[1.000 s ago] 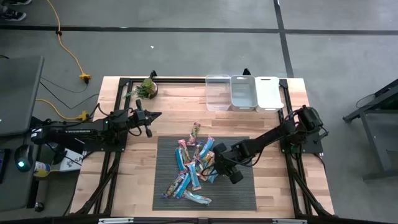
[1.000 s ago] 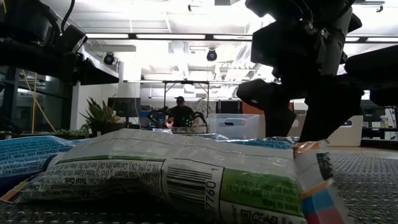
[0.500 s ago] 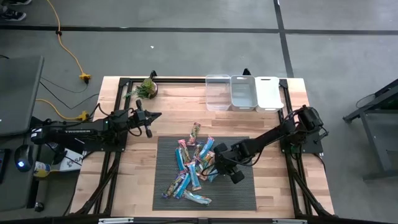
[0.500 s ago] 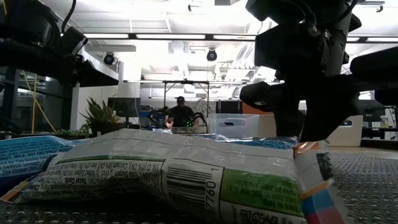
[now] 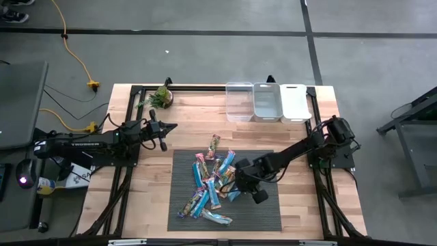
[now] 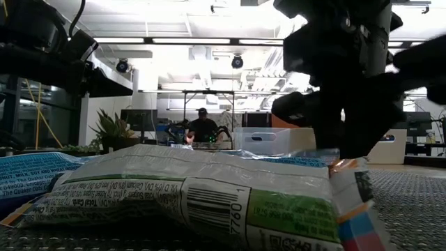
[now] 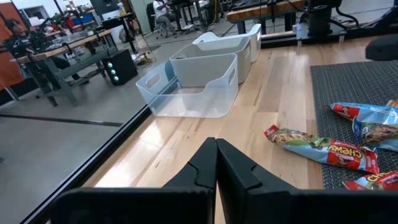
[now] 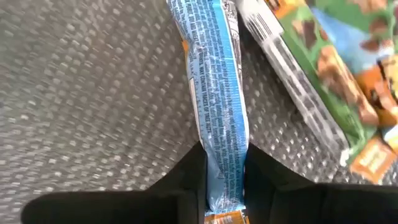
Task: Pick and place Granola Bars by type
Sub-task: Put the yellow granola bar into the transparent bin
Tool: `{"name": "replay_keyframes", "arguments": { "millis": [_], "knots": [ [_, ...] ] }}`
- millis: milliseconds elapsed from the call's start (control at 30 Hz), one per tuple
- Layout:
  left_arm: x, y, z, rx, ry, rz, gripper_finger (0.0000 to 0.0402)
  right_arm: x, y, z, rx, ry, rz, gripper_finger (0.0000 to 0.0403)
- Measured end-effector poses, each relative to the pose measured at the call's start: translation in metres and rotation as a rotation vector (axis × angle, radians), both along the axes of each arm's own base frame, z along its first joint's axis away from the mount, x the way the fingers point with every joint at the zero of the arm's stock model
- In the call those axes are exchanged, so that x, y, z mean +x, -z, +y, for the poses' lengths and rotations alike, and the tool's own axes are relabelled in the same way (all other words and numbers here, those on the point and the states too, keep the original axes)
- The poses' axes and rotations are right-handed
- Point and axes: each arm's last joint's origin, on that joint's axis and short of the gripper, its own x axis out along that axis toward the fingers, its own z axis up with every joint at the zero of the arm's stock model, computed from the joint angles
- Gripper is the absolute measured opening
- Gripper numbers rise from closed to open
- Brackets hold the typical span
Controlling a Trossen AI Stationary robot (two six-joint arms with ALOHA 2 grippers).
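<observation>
Several granola bars [image 5: 212, 181] in light blue, pink, green and tan wrappers lie in a loose pile on a dark mat [image 5: 266, 212]. My right gripper [image 5: 236, 189] is low over the pile's right side and is closing on a light blue bar [image 8: 214, 74]. A green bar [image 8: 323, 68] lies beside that bar. The low view has a green-and-white bar [image 6: 188, 195] in front and my right gripper [image 6: 334, 136] behind it. My left gripper [image 5: 171, 126] is shut and holds nothing, above bare wood left of the mat. My right gripper is closing on the light blue bar near its nearer end [image 8: 222, 155] with the two fingers [image 8: 186, 180], one at each long edge. It comes from above, slanting down. The bar runs on past the fingers along their line and lies on the mat.
Three bins [image 5: 266, 102], one clear, one grey and one white, stand side by side at the table's far edge. A small potted plant [image 5: 162, 96] stands at the far left corner. Bare wood lies between mat and bins. A person sits in the room beyond [image 6: 203, 127].
In the low view my right gripper's fingers have drawn together from a clear gap to a small one, closing on the light blue bar. The gripper has stayed at the pile's right side. The bars have not visibly moved.
</observation>
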Motion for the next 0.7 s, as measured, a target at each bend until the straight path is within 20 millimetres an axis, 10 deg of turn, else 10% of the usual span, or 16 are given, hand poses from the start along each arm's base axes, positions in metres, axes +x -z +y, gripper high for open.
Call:
{"name": "replay_keyframes", "arguments": {
  "millis": [367, 700],
  "knots": [
    [0.0, 0.0, 0.0, 0.0, 0.0, 0.0, 0.0001, 0.031, -0.049, -0.002, 0.192, -0.023, -0.035, 0.0056],
    [0.0, 0.0, 0.0, 0.0, 0.0, 0.0, 0.0001, 0.078, -0.147, -0.018, 0.569, -0.154, -0.323, 0.0052]
  ]
}}
